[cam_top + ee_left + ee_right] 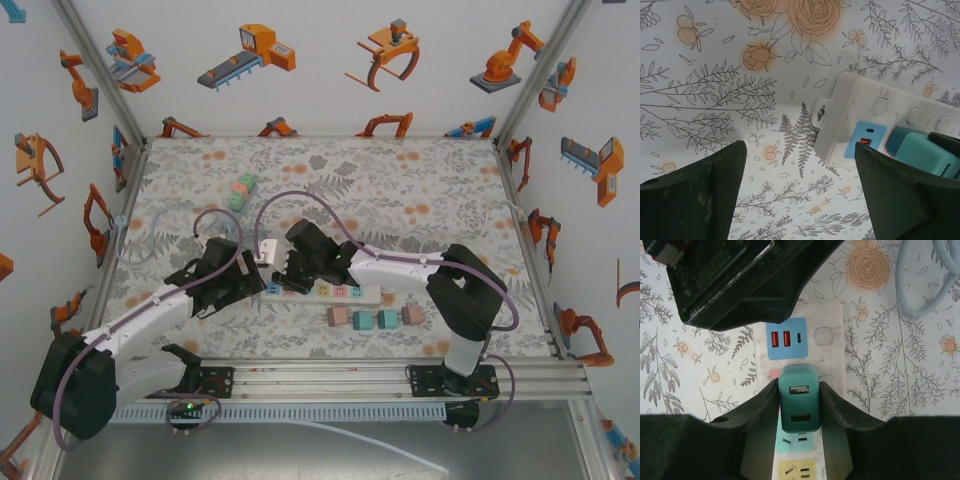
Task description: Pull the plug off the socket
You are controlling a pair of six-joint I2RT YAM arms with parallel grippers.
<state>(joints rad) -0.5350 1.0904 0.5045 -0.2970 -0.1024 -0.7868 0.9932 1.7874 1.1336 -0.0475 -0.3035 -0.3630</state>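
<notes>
Right hand (799,387) is on it: in the right wrist view the two dark fingers (760,405) press in on either side of the teal plug (799,405), a firm pinch with no gap showing. The plug sits low and square on the white power strip (832,340), and just a pink sliver of its socket (773,374) peeks out at the edge. So the grab is made, but the pull is not; the plug looks fully seated.

Over to the left hand (800,147). Its jaws stand well apart and grip nothing, one finger (695,195) over bare floral worktop (715,75), the other just beside the plug and over the strip's end. In my view it is placed to pin the strip down, though I cannot tell whether it touches yet.

From above, both hands meet at the left end of the strip (345,293), which lies flat on the worktop, with a row of small blocks (362,320) just in front of it.

What is left: brace the strip, then lift the plug straight out. Without bracing, I would guess the light strip rises with the plug.
</notes>
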